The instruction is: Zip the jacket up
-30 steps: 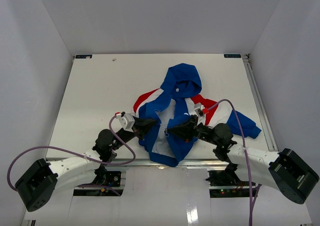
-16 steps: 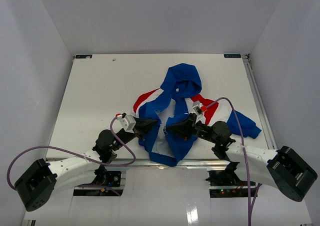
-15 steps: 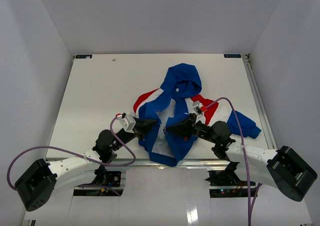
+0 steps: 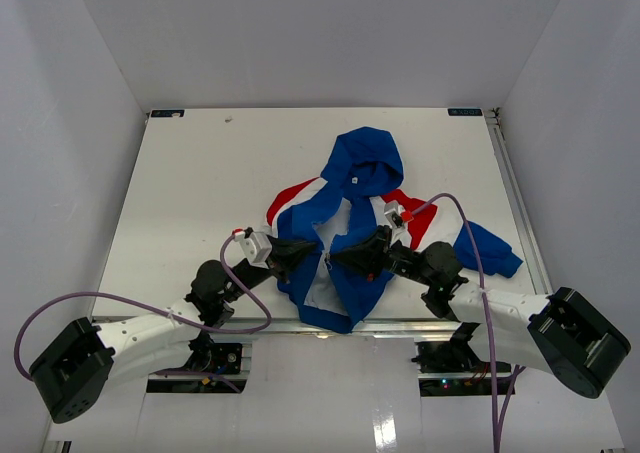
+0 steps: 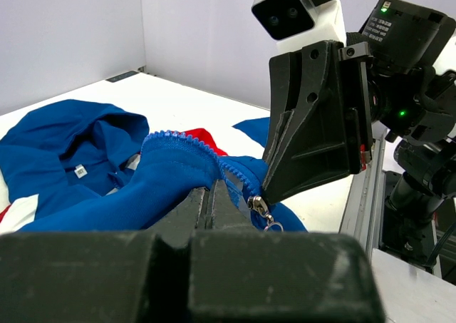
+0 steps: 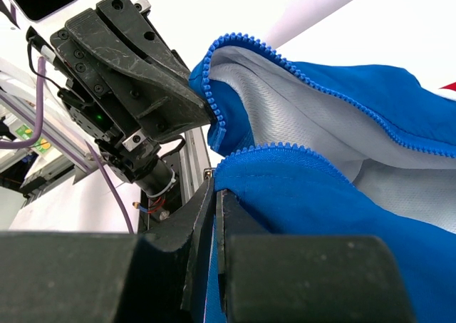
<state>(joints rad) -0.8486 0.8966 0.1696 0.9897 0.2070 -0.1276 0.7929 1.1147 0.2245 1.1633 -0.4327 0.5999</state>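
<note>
The royal-blue hooded jacket (image 4: pixel 358 188) lies open on the white table, hood to the far side, red and white panels on the sleeves, white lining showing. My left gripper (image 4: pixel 310 251) is shut on the jacket's left front edge near the hem; in the left wrist view its jaws pinch blue fabric (image 5: pixel 171 173) beside the metal zipper slider (image 5: pixel 259 207). My right gripper (image 4: pixel 340 258) is shut on the other front edge; in the right wrist view it grips the toothed blue edge (image 6: pixel 285 159). The two grippers nearly touch, both edges lifted off the table.
The table's near edge and metal rail (image 4: pixel 300 323) run just below the jacket's hem. A rail also runs along the table's right side (image 4: pixel 515 193). White walls enclose the table. Purple cables (image 4: pixel 120 303) loop from both arms.
</note>
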